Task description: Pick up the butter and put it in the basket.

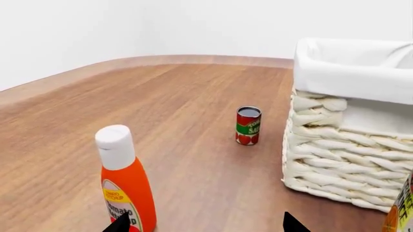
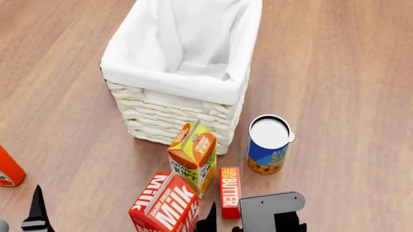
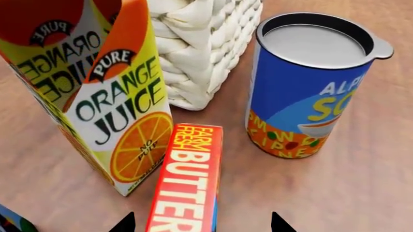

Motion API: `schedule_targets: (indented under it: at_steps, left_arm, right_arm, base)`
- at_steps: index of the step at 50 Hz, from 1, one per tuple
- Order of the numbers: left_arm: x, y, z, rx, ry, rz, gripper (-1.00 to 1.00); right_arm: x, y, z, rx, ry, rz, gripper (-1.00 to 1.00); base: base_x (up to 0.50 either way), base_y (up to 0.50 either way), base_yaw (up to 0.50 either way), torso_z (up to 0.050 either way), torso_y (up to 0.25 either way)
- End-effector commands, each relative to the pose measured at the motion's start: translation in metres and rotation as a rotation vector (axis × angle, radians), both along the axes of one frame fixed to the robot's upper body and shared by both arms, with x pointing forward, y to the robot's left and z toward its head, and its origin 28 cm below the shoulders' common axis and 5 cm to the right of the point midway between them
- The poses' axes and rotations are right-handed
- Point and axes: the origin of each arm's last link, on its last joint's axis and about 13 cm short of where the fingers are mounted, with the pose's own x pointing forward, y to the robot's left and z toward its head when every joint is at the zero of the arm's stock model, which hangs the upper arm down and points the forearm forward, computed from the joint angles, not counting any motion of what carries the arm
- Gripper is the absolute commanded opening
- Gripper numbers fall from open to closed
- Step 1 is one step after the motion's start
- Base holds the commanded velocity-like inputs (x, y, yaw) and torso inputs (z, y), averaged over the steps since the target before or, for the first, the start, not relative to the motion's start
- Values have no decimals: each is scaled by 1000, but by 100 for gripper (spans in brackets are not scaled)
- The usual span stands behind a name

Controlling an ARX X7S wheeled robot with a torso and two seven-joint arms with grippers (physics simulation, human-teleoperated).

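Observation:
The butter (image 2: 229, 190) is a flat red-orange box with white lettering, lying on the wooden table between the juice carton and the blue can. In the right wrist view the butter (image 3: 187, 181) lies between my right gripper's (image 3: 201, 226) two open fingertips. In the head view the right gripper (image 2: 223, 223) is just in front of the butter's near end. The basket (image 2: 181, 104) stands behind it, its white cloth liner folded over the rim; it also shows in the left wrist view (image 1: 348, 164). My left gripper (image 1: 205, 226) is open and empty, low at the near left.
An orange juice carton (image 2: 195, 157) and a red Milk carton (image 2: 166, 205) stand left of the butter. A blue lidded soup can (image 2: 268, 144) stands to its right. A ketchup bottle (image 1: 125, 186) and a small tomato sauce can (image 1: 248, 125) are near the left gripper.

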Motion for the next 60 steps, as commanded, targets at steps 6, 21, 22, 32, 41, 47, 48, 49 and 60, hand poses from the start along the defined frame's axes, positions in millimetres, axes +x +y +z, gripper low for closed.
schedule_targets:
  at_steps: [6,21,22,32,41,47,48,49,60]
  left_arm:
    - [-2,2,3,-15,-11,5,100]
    - [-3,2,5,-20,-16,7,100]
    - [-3,2,5,-20,-16,8,100]
    - [-2,3,6,-22,-17,13,100]
    - [-1,3,4,-16,-16,12,100]
    - [-1,3,5,-18,-17,11,100]
    - [-1,3,5,-18,-18,12,100]
    - [-1,3,5,-18,-18,12,100]
    - [-1,3,5,-19,-20,12,100]
  right_arm:
    - [5,5,2,16,-13,12,100]
    - [5,6,2,17,-18,19,-100]
    - [5,6,2,19,-19,19,-100]
    - [-13,8,13,28,-84,-12,-100]
    - [-32,7,37,2,-145,-29,-100]
    - [-42,9,54,-20,-188,-31,-100]
    - [-43,9,56,-22,-191,-31,-100]
    - [-44,9,58,-26,-196,-29,-100]
    - [-65,15,89,-63,-306,-26,-100]
  base:
    - [0,0,0,0,0]
    - [0,0,0,0,0]
    - [0,0,0,0,0]
    - [0,0,0,0,0]
    - [0,0,0,0,0]
    - [0,0,0,0,0]
    - [0,0,0,0,0]
    - [0,0,0,0,0]
    - [0,0,0,0,1]
